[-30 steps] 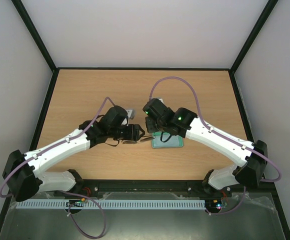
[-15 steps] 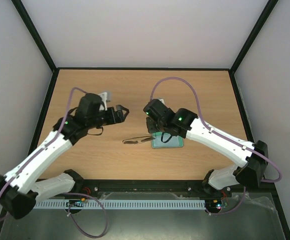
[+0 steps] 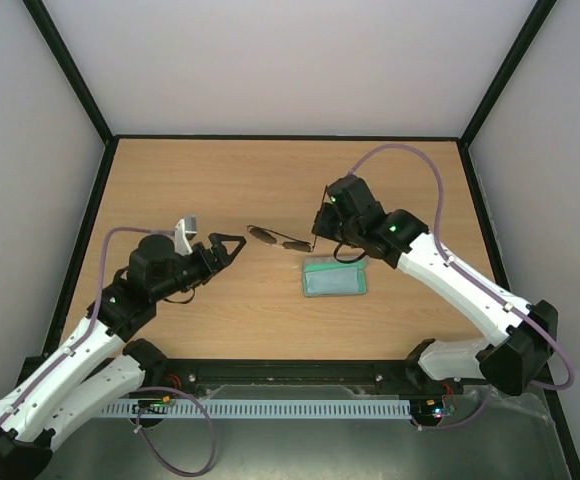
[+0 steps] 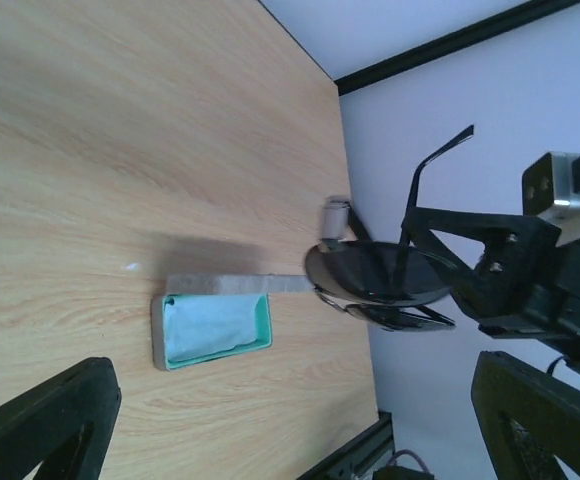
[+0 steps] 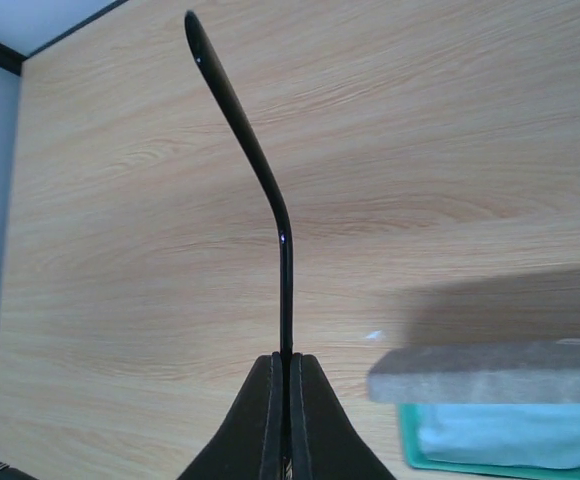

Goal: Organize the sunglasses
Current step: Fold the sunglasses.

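Note:
The sunglasses hang in the air left of my right gripper, which is shut on one temple arm. In the right wrist view the fingers pinch the slim dark temple arm, which runs up and away over the table. In the left wrist view the dark lenses face me, held beside the case. My left gripper is open and empty, a little left of the sunglasses and pointing at them; its fingers frame the left wrist view.
The grey case lies open on the table below the right gripper, with a light blue cloth inside its teal lining. Its grey lid edge shows in the right wrist view. Black rails edge the table.
The right gripper has lifted the sunglasses from the table beside the case and carried them away from the bases. The left arm has drawn back to the left and nearer its base.

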Robot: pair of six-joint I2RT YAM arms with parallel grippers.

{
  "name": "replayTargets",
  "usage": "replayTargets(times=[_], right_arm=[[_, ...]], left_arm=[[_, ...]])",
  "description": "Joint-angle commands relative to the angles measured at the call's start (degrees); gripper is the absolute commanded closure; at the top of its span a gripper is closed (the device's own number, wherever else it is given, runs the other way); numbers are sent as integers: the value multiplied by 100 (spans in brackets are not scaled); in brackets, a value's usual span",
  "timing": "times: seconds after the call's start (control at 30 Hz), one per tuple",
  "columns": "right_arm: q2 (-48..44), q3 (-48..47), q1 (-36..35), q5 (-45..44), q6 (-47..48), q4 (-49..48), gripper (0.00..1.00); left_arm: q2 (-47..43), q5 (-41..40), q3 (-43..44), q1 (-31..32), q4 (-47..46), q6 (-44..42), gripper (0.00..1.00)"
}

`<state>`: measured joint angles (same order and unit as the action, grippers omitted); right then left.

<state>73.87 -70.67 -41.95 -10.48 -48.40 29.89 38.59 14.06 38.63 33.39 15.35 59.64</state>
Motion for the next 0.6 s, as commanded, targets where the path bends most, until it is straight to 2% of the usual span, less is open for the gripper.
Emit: replayTargets(times=[0.0, 0.1, 0.33, 0.57], right_arm=[[-58, 277, -2, 392, -693, -651, 99], [-99, 485, 3, 468, -1003, -937, 99], [-34, 691, -2, 607, -1360, -1255, 99], [37, 656, 3, 707, -1393, -1314, 99]], left_arm=[[-258, -107, -476, 27, -1317, 1132, 1], [-282, -262, -597, 27, -1887, 1432, 1], [-28, -464, -659, 81, -2583, 1772, 1], [363, -774, -520, 453, -2419, 1518, 1]])
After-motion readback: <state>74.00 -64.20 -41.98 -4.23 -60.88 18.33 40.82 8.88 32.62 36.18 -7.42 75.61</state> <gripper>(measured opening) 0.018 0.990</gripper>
